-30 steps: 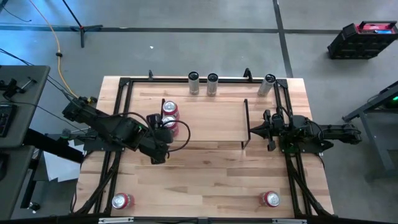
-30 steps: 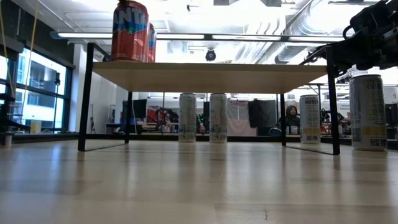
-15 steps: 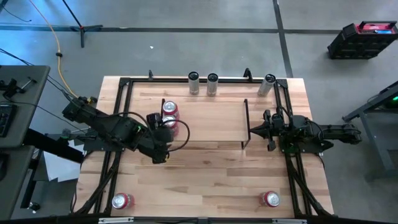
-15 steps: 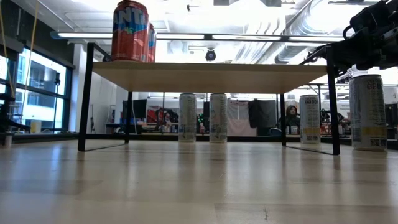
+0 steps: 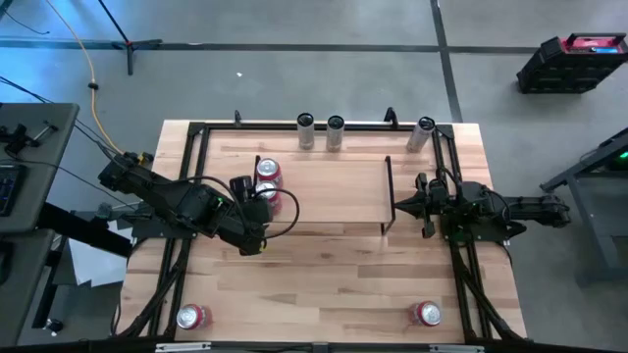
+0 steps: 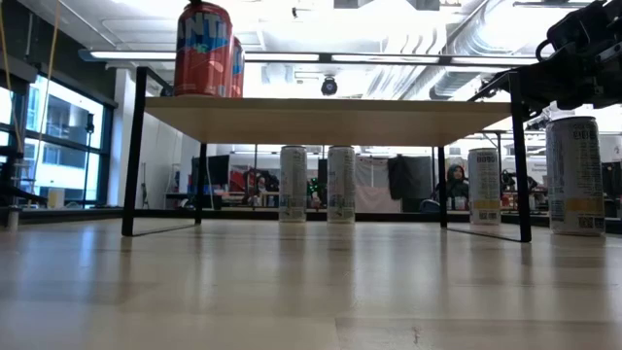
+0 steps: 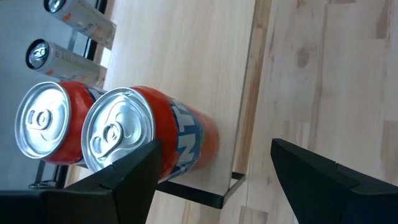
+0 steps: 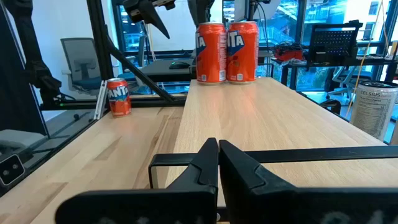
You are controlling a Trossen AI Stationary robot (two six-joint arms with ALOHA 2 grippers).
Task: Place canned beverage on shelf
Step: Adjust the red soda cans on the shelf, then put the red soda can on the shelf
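Observation:
Two red cans [image 5: 267, 173] [image 5: 276, 200] stand upright side by side on the left end of the shelf [image 5: 334, 191], a light-wood board on a black wire frame. In the left wrist view the nearer can [image 7: 134, 134] and the farther one [image 7: 50, 121] show from above. My left gripper [image 7: 214, 149] is open, above and just to the near left of them [image 8: 149, 15], clear of both. My right gripper [image 8: 218, 149] is shut and level, by the shelf's right end rail [image 5: 390, 196].
Tall white cans [image 5: 306, 130] [image 5: 336, 130] [image 5: 422, 132] stand along the table's far edge. One red can [image 5: 192, 316] stands at the near left corner, another [image 5: 428, 314] at the near right. Most of the shelf board to the right of the two cans is bare.

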